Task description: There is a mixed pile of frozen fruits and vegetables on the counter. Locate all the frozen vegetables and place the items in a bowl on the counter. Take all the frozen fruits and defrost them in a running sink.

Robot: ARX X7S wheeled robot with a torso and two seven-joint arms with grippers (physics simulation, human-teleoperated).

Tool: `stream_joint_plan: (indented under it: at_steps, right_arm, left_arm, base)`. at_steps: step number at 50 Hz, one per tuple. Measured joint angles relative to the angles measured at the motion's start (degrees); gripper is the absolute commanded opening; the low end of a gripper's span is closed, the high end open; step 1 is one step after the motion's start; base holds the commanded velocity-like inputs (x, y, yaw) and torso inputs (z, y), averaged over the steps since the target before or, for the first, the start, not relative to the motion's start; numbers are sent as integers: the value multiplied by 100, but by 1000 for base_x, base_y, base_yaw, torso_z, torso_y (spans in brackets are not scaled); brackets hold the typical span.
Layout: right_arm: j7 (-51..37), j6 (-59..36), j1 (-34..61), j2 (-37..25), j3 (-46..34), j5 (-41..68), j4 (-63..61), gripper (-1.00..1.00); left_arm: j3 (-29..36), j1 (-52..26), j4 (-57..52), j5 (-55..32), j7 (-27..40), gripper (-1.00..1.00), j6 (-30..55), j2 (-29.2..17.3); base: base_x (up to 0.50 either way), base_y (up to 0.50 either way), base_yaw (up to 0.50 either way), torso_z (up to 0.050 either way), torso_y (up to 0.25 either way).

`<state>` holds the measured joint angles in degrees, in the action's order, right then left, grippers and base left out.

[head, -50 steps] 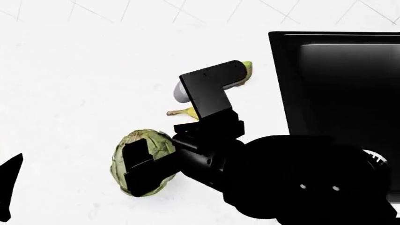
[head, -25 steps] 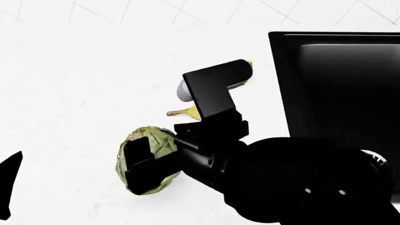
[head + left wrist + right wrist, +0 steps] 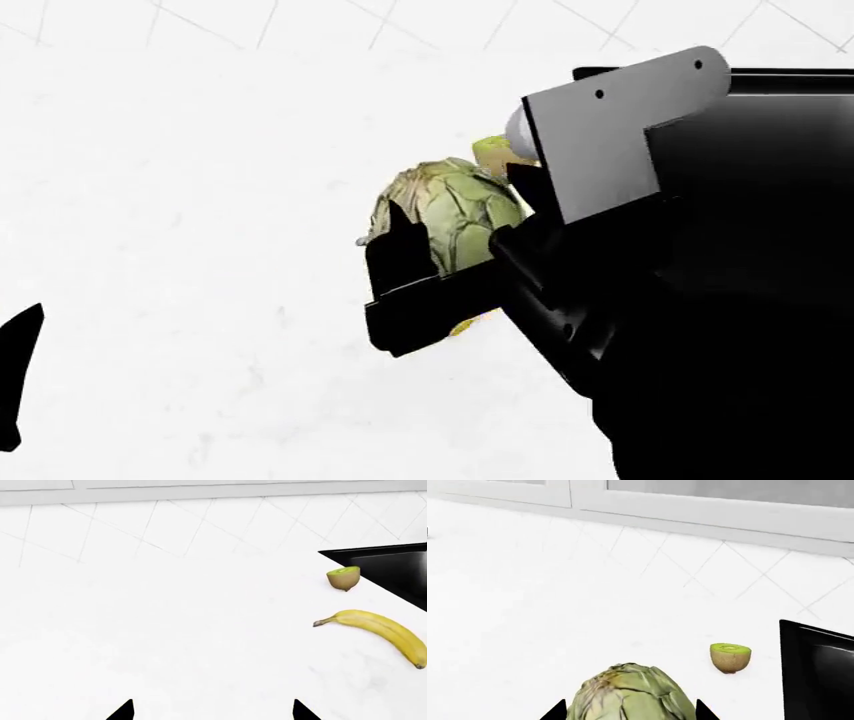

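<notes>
Above the white bench, the right end effector pinches the artichoke between its fingers, carrying it clear of the surface. This fits the sorting step in which the lone vegetable goes to a bowl; no bowl appears in any view. The right arm fills the head view's right side, forearm angled up and away from the camera, hiding most of the sink. The kiwi and banana lie on the bench near the sink corner, kept for defrosting. The left end effector hangs spread and empty, well apart from the fruit.
</notes>
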<state>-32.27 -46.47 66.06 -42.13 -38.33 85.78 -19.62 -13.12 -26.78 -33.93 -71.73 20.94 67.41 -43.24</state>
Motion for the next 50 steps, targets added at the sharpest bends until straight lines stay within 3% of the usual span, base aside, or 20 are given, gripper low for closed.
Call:
stream_joint_plan:
  at_steps: [7, 19, 30, 43, 50]
  right_arm:
    - [-341, 209, -365, -538, 236, 66, -491, -100]
    - [-757, 745, -1102, -1536, 790, 481, -1224, -100]
    - [-941, 1557, -2121, -2465, 1341, 543, -1582, -100]
    - [-1066, 2031, -2759, -3048, 1669, 551, -1732, -100]
    - [-989, 2136, -2931, -3100, 1700, 457, -1719, -100]
  left_arm:
    - [5, -70, 53, 25, 122, 100, -14, 18]
    - [-19, -175, 51, -77, 288, 100, 17, 2]
    - [-35, -247, 44, -209, 398, 100, 55, -31]
    - [-12, -286, 55, -272, 451, 100, 41, -28]
    - [33, -283, 64, -239, 453, 100, 7, -10]
  base:
    - [-42, 0, 0, 0, 0]
    - [-494, -71, 0, 0, 0]
    - [-474, -366, 0, 0, 0]
    - [-426, -444, 0, 0, 0]
    - [-64, -500, 0, 0, 0]
